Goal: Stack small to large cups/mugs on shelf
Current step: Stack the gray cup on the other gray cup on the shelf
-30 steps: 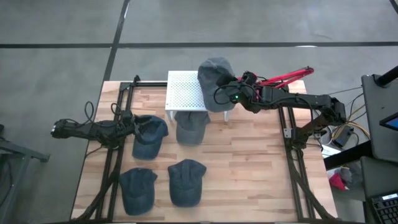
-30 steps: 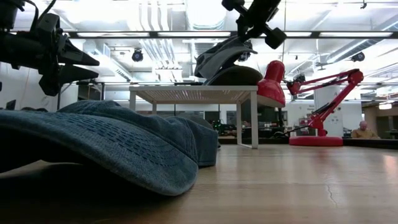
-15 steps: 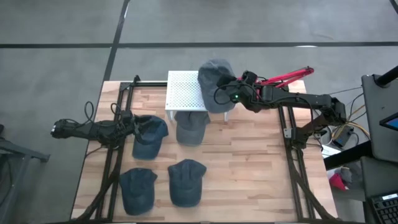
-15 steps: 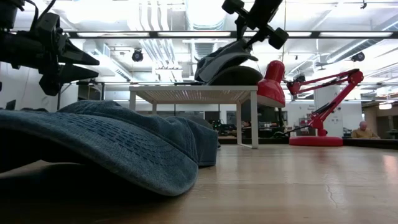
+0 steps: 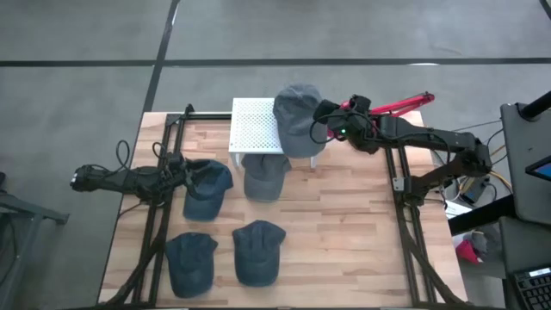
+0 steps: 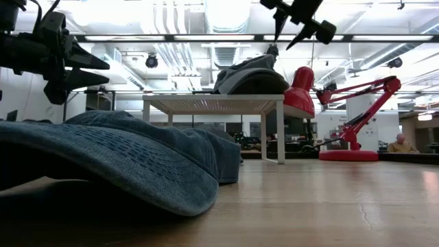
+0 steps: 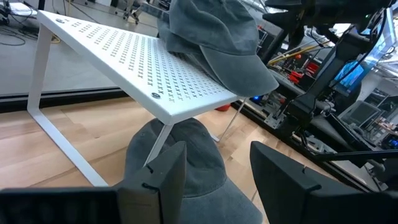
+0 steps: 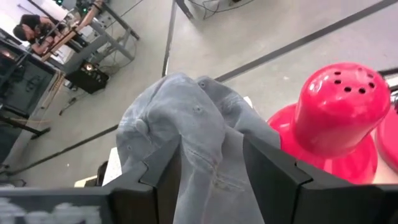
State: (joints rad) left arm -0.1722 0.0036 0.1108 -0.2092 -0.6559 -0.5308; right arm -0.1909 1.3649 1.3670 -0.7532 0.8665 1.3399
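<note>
I see the grey cap (image 5: 297,118) resting on the white shelf's (image 5: 256,127) right edge, just left of my right gripper (image 5: 325,113), jaws apart. Left gripper (image 5: 191,176), jaws apart, hovers by a denim cap (image 5: 207,189), nearest the bench caps.

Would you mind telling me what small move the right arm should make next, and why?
Probably move the right claw back in to the grey cap on the shelf. Its claw is part open and closing at the edge of the grey cap, which rests on the shelf's right end, overhanging the edge. The left claw waits by a denim cap.
</note>
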